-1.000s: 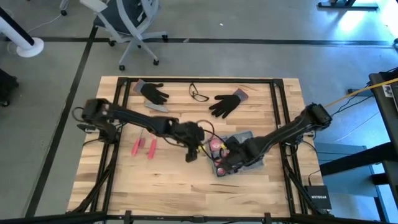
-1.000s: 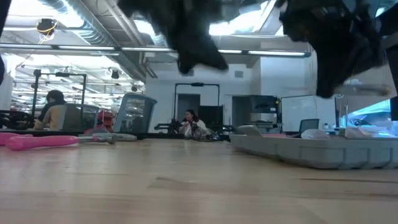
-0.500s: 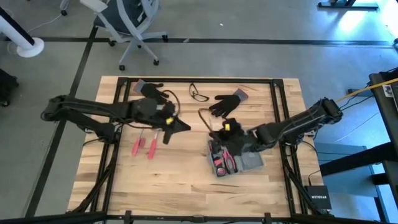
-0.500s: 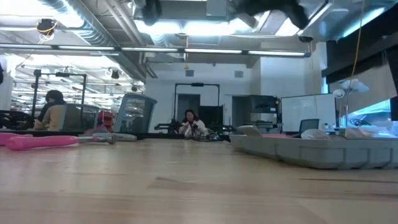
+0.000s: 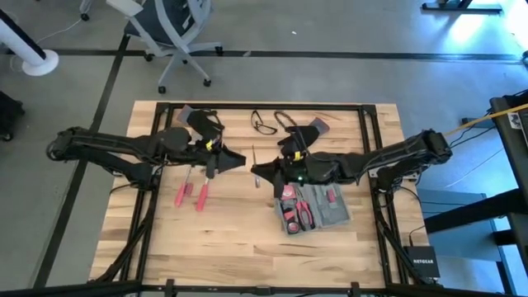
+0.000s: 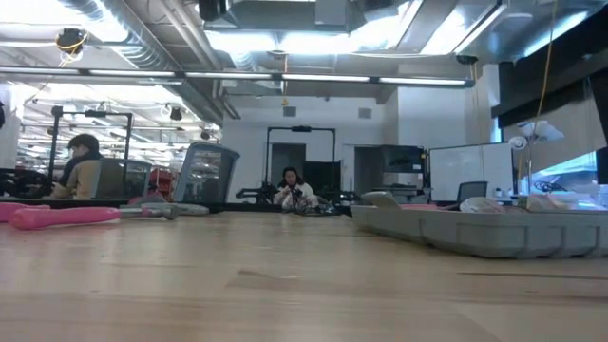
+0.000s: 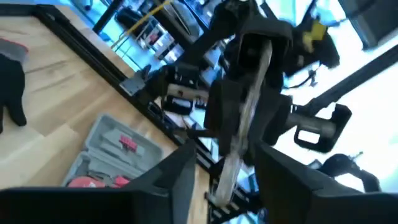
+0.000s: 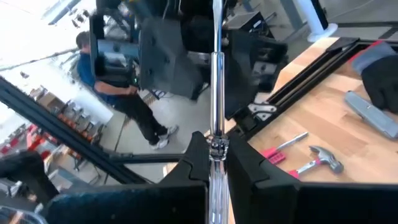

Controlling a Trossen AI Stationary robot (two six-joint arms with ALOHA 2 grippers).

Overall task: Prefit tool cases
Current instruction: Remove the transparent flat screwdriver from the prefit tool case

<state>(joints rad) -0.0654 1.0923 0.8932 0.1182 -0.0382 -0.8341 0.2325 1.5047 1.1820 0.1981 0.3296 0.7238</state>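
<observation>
Both arms have swung up from the tool case (image 5: 312, 208) to meet over the middle of the table (image 5: 247, 239), and our left gripper (image 5: 242, 158) has parted its fingers.

We see the right gripper (image 5: 257, 170) closed on a screwdriver (image 8: 215, 93), its bright metal shaft lying crosswise between it and the left gripper, whose fingers (image 7: 180, 180) stand apart and hold nothing. The two grippers face each other, tips near. In front of the right arm, the grey-blue case lies open and flat on the right-hand part of the table, with red-handled pliers (image 5: 302, 211) in its moulded slots. Two loose red-handled tools (image 5: 191, 194) lie on the wood under the left arm. Two black gloves (image 5: 204, 120) and a pair of safety glasses (image 5: 263, 124) sit along the far edge.
</observation>
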